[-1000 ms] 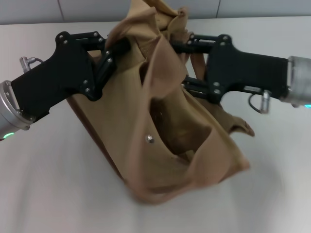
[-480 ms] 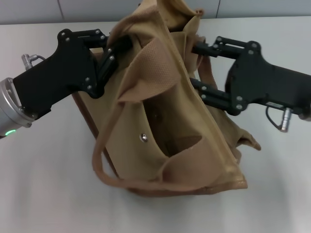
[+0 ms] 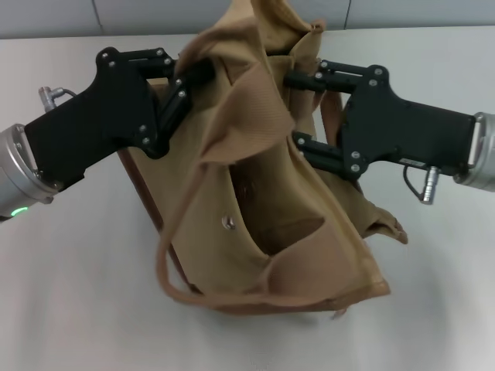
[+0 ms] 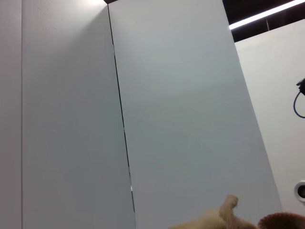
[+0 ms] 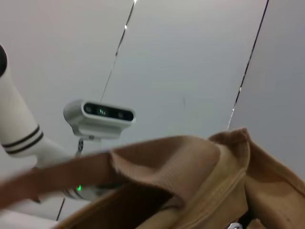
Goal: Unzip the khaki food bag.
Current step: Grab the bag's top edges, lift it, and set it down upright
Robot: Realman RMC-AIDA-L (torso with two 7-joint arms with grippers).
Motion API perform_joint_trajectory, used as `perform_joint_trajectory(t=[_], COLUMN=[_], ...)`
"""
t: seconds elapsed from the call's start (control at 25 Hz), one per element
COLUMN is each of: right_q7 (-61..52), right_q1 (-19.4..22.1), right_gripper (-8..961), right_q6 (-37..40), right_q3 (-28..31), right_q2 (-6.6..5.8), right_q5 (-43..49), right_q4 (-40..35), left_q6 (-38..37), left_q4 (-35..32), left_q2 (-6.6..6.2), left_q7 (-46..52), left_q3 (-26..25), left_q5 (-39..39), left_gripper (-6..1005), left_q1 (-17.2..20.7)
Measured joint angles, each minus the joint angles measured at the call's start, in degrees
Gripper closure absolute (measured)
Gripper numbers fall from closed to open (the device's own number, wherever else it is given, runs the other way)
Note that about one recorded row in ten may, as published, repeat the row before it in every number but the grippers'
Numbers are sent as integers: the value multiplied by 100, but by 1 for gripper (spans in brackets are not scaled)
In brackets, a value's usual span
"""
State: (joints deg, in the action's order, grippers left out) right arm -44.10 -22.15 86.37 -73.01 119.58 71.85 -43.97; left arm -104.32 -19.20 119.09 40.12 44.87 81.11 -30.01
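Note:
The khaki food bag [image 3: 263, 193] hangs crumpled and tilted between my two grippers above the white table [image 3: 69, 294]. Its front pocket with the metal snap [image 3: 227, 222] faces me, and one webbing handle [image 3: 166, 255] droops at the front left. My left gripper [image 3: 189, 83] is shut on the bag's top left edge. My right gripper [image 3: 292, 108] is at the bag's top right with its fingers spread, the other handle strap [image 3: 326, 116] running between them. No zipper pull shows in the head view. Khaki fabric shows in the left wrist view [image 4: 224, 217] and the right wrist view [image 5: 190, 181].
The grey wall [image 3: 155, 15] runs along the table's far edge. The right wrist view shows my left wrist camera [image 5: 100, 114] above the bag and a small silver piece [image 5: 233, 225] at the picture's edge.
My right gripper swung right, then came back left against the bag. The bag shifted and its front handle loop dropped down at the left. My left gripper barely moved.

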Motion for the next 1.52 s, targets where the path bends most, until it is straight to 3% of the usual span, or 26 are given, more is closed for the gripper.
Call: perform_joint_trajectory(t=[0.36,0.56,0.68,1.08,1.52], right_q7=[1,-67,-80,-289,-634], right_q1=[-71,-143,-146,-202,-62], right_gripper=[389,411,624,837,947], right_q6=[-841,-1101,-1298,-1779,-1740], right_q3=[-703,-807,-870,-1111,-1066], right_q2=[24,31,30,29,-3], right_q5=[-375,-445,-534,-561,-573], right_q4=[-164,-198,-201,-301,-361], left_q6=[7,-2,-17,-37,0], left_q4=[45,48,49,48,60], left_q2=[7,9,10,7,5], left_q7=[-27,-31,-31,-30,-30], left_q3=[49,49,48,36,5], left_q5=[-9,-9,-9,-5,-150], left_gripper=[919,917,916,914,911], left_q1=[-54,-50,-48,-41,-20])
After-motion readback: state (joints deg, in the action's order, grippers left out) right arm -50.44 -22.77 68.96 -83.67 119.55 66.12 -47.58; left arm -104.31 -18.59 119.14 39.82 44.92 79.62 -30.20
